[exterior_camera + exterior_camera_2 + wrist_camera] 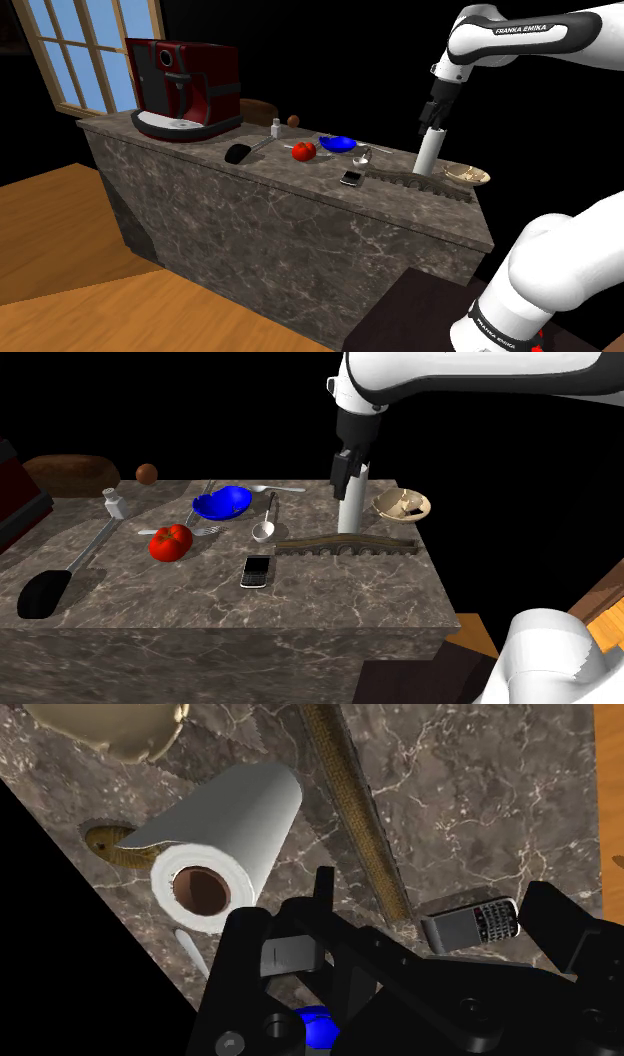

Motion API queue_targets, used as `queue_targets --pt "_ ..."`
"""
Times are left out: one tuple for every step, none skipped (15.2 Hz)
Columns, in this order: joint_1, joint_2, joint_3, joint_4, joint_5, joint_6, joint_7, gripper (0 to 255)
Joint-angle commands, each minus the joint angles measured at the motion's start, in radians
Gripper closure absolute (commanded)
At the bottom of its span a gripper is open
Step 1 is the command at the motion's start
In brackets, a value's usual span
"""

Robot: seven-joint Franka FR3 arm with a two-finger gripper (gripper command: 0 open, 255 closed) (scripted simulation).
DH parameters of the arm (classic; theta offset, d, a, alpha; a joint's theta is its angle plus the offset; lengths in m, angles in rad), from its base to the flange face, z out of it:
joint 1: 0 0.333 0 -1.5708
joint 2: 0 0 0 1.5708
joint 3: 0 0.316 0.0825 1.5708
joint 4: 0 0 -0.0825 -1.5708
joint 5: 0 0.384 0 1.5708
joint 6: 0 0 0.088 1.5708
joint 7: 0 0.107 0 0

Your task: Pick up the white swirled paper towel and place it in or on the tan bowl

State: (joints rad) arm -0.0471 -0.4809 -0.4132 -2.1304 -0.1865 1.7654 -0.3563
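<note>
Hovering over the upright paper towel roll (pixel 430 155), the fingers (pixel 572 929) stand apart and clasp nothing; the roll sits on the tabletop (pixel 300 195) just beside the tan bowl (pixel 467 176). We judge the reach toward the roll to be the step in hand, the grasp not yet made. Next, the fingers must centre on the roll, which lies off to one side of them, drop around it and close, then lift it across to the bowl. We cannot make out what lies inside the bowl, and its rim is cut off in the wrist view.
</note>
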Motion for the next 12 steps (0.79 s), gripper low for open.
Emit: queue_targets --pt "0.001 0.055 -0.041 0.047 0.0 0.01 -0.057 0" --pt "0.002 0.085 -0.063 0.074 0.004 0.014 -0.087 0" --pt "0.003 0.117 -0.085 0.102 0.009 0.017 -0.117 0" --pt "0.004 0.149 -0.107 0.132 0.016 0.02 -0.148 0" --pt "0.004 0.184 -0.129 0.162 0.026 0.023 -0.179 0" --pt "0.005 0.219 -0.151 0.195 0.038 0.025 -0.212 0" --pt "0.004 0.257 -0.173 0.228 0.052 0.026 -0.245 0" --pt "0.003 0.296 -0.194 0.263 0.069 0.027 -0.279 0" --pt "0.002 0.301 -0.196 0.268 0.071 0.027 -0.284 0" --pt "0.001 0.301 -0.197 0.255 0.071 0.04 -0.284 0" --pt "0.0 0.302 -0.197 0.242 0.071 0.053 -0.284 0" --pt "0.0 0.303 -0.199 0.229 0.071 0.067 -0.284 0"
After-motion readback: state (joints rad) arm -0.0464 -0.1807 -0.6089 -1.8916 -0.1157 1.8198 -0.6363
